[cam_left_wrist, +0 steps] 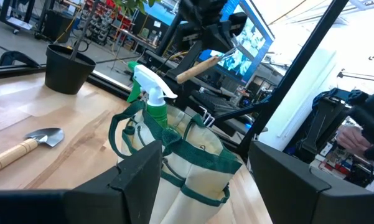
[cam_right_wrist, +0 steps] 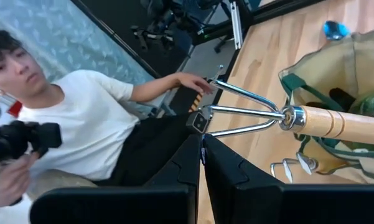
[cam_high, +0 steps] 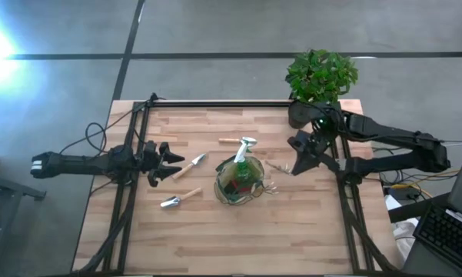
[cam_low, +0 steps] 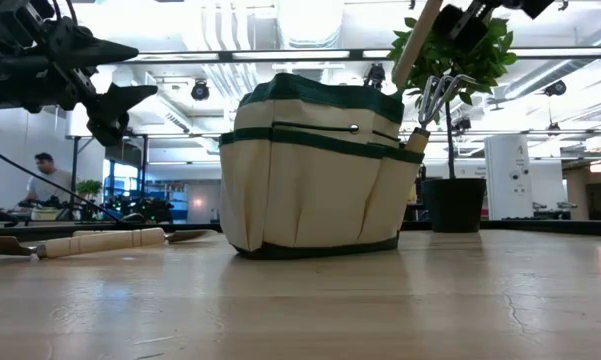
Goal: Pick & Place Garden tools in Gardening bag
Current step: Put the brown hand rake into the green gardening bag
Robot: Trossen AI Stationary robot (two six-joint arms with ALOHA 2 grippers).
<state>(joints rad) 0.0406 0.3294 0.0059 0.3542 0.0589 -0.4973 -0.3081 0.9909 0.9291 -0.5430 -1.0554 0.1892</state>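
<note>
Your right gripper (cam_high: 301, 151) is pinched on a wooden-handled three-prong hand fork (cam_right_wrist: 280, 116), held in the air just beside the right side of the cream fabric gardening bag with dark green trim (cam_low: 315, 170); the low view shows the handle (cam_low: 413, 45) rising steeply out of frame, so its upper end is cut off. A second silver-pronged fork (cam_low: 435, 100) stands in the bag's outer pocket on that same side. A green spray bottle with a white trigger head (cam_left_wrist: 150, 96) stands inside the bag; any label on it cannot be read. Your left gripper (cam_high: 163, 162) hovers above the table with fingers spread, holding nothing, left of the bag. Near it lie a wooden-handled trowel (cam_high: 187, 167) and a short silver scoop with wooden handle (cam_high: 174, 199); another wooden-handled tool (cam_high: 231, 141) lies behind the bag, its head hard to make out. A potted green plant (cam_high: 320, 77) sits at the far right edge. No legible writing shows anywhere.
</note>
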